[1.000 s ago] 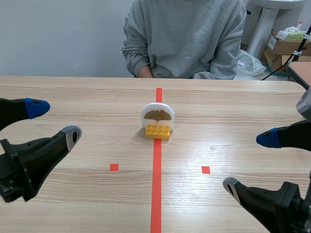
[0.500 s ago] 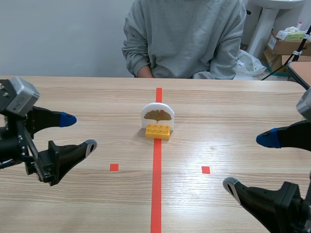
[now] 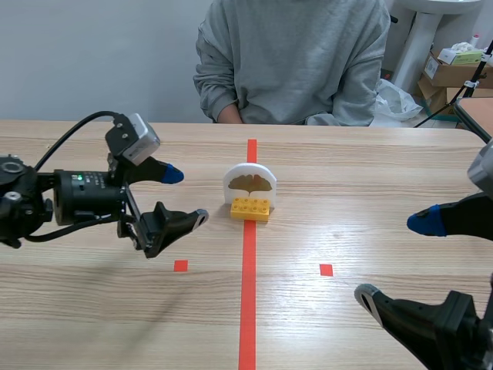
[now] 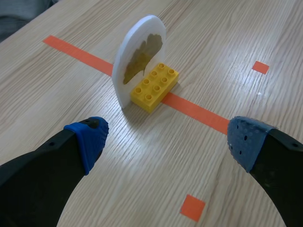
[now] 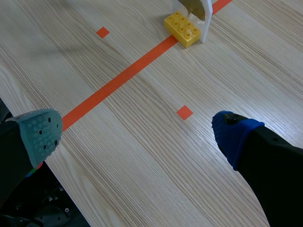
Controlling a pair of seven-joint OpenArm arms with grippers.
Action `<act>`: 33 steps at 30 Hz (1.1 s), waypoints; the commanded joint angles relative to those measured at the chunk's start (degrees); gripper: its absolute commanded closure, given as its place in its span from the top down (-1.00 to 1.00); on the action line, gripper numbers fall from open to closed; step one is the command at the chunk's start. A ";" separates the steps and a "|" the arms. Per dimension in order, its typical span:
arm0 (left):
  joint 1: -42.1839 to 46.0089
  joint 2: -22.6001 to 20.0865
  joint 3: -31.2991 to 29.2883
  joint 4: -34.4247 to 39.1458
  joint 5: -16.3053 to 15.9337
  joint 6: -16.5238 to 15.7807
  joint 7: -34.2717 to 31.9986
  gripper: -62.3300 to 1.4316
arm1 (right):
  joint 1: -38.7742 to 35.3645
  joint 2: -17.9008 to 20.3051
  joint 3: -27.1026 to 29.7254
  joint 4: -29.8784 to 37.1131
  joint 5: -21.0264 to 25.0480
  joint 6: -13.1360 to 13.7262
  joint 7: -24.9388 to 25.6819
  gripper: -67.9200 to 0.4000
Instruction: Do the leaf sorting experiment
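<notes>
Nearest, at the table's [image 3: 92, 324] near right, the right gripper [image 3: 394, 260] hung low with its fingers spread wide and nothing between them. In its own wrist view the right gripper [image 5: 137, 137] framed only bare wood and a tape mark, with the task's thing well ahead of it.

Farther in, from the left, the left gripper [image 3: 185, 196] pointed toward the middle, likewise released and empty. It was clearly the nearer of the two to the target.

Just right of and slightly beyond its fingertips stood the leaf card [image 3: 249, 183], a white arched card bearing a ginkgo leaf. The card was upright behind a yellow brick [image 3: 250, 208] on the centre tape line [image 3: 248, 308]. The brick's long axis ran left to right, with the card's face turned toward the robot.

In the left wrist view the leaf card [image 4: 139, 61] lay ahead of the open left gripper [image 4: 168, 139], nearer the blue-padded finger and not yet between the pads. A grasp would probably need more advance and some turning.

Farthest, a person [image 3: 293, 62] sat across the table.
</notes>
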 commanded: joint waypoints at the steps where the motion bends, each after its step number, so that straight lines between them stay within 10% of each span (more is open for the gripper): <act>1: -2.80 1.36 0.35 0.00 -0.55 0.26 -0.81 0.72 | 0.66 0.76 0.50 0.04 0.17 0.46 0.63 0.96; 13: -14.56 10.80 8.66 -12.79 9.33 5.01 -4.13 0.72 | 0.66 0.76 0.50 0.04 0.17 0.46 0.63 0.96; 33: -23.26 24.22 16.79 -32.06 14.27 9.66 -6.88 0.61 | 0.83 0.74 0.50 0.04 0.20 0.46 0.70 0.96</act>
